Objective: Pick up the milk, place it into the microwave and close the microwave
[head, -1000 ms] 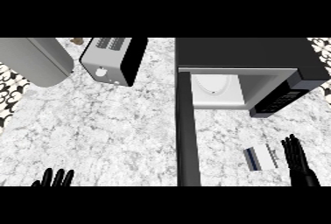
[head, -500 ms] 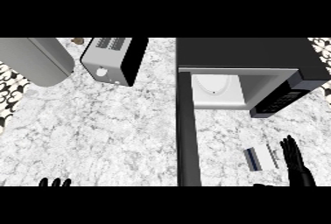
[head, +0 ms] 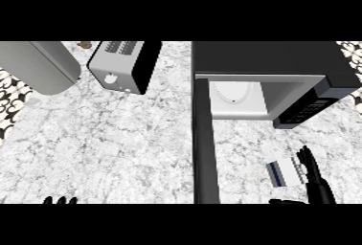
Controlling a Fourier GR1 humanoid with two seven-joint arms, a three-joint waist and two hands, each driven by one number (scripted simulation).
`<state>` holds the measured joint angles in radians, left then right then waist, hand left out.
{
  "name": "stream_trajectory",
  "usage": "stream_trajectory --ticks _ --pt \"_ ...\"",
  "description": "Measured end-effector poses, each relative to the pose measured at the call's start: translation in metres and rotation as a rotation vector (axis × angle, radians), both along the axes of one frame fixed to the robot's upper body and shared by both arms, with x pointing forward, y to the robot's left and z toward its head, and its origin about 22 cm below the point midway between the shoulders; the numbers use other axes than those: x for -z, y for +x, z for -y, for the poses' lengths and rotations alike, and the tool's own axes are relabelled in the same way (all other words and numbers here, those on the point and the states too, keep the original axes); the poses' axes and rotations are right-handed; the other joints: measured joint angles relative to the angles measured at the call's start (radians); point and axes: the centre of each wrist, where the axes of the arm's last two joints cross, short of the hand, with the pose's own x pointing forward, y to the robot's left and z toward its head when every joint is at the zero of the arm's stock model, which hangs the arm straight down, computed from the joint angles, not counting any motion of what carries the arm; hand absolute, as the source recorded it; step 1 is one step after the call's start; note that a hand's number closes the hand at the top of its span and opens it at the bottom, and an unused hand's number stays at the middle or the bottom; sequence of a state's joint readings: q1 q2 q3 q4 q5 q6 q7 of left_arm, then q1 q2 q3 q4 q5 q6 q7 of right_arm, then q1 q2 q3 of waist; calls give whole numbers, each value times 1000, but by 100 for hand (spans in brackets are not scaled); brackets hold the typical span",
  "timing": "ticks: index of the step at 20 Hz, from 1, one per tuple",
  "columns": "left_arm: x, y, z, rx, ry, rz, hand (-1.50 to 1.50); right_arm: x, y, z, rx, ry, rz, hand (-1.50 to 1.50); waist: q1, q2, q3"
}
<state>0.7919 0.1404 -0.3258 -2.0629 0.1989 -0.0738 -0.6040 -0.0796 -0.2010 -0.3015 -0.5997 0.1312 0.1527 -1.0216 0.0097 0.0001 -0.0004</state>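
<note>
A marbled white counter (head: 106,139) carries a microwave (head: 268,60) with its door (head: 203,143) swung out. The milk carton (head: 285,173) lies in front of the microwave's open cavity, just beside the right hand (head: 313,174), whose fingers are straight and hold nothing. The left hand (head: 60,200) shows only fingertips, so I cannot tell its state. The carton is likely light, stiff and smooth-sided; grasp it across its flat faces.

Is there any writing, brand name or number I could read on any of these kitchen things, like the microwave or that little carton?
No text can be read anywhere.
Microwave control panel: small light marks on its buttons, too small to read.
Milk carton: a dark blue band and white sides, no legible lettering.
Toaster: only a round knob on its front, no label visible.
</note>
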Motion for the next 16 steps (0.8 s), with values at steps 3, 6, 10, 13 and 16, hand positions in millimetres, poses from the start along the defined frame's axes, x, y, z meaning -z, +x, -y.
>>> stream_trajectory --ticks 3,6,10,13,16 --pt "-1 2 -5 9 -3 -5 -150 1 6 -4 -13 5 1 -150 -1 0 -2" --pt "0 0 -7 11 -2 -5 -150 -2 17 -9 -17 21 14 -150 -1 0 0" --pt "1 5 -7 7 -1 -2 -150 -1 27 -13 -7 37 14 -150 0 1 1" --pt "-5 -1 -6 6 2 1 -150 -2 30 -10 28 34 24 150 2 1 1" --pt "-6 -5 -8 12 1 -3 -150 -3 34 -9 36 -17 38 150 4 1 1"
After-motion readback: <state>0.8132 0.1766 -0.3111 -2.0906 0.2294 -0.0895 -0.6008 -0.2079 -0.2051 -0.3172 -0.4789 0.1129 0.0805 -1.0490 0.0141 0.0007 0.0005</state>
